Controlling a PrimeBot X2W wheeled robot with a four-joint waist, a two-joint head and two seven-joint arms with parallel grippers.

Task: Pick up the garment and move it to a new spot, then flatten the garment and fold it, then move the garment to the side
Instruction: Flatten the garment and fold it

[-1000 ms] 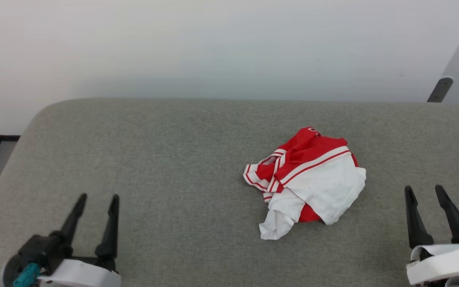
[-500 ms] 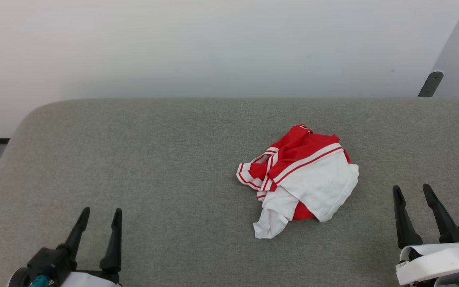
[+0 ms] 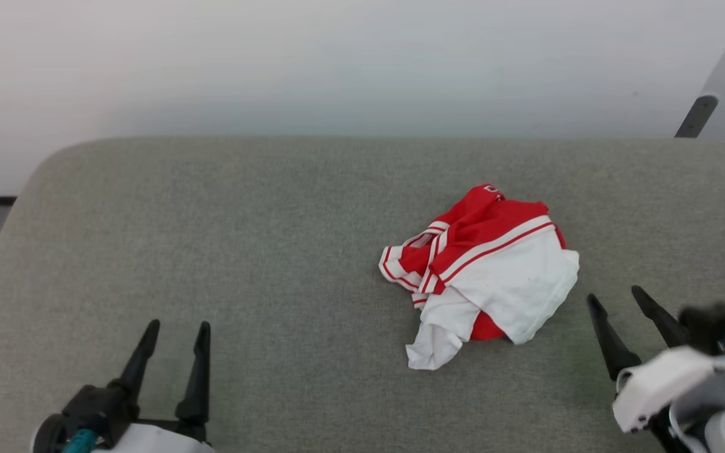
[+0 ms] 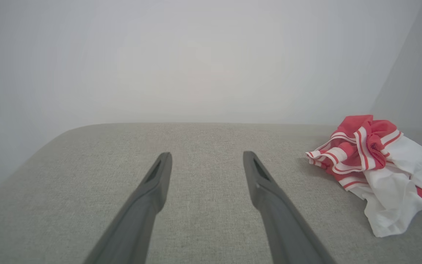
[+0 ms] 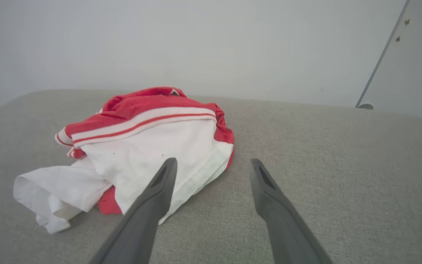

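**Head view.** I see the garment (image 3: 482,270) lying crumpled in a heap on the grey fabric surface (image 3: 243,239), right of centre. A white part faces me, with the red body and striped trim bunched behind it and to the left. My left gripper (image 3: 179,324) hovers at lower left, fingers spread apart and empty, well apart from the cloth. My right gripper (image 3: 614,293) stands at lower right, near the heap's right edge, its fingers also parted and empty and leaning left.

**Right wrist view.** One finger overlaps the white fabric; I cannot tell whether it touches.

**Left wrist view.** The heap lies far to the right of the parted fingers.

A pale wall (image 3: 337,63) rises behind the surface.
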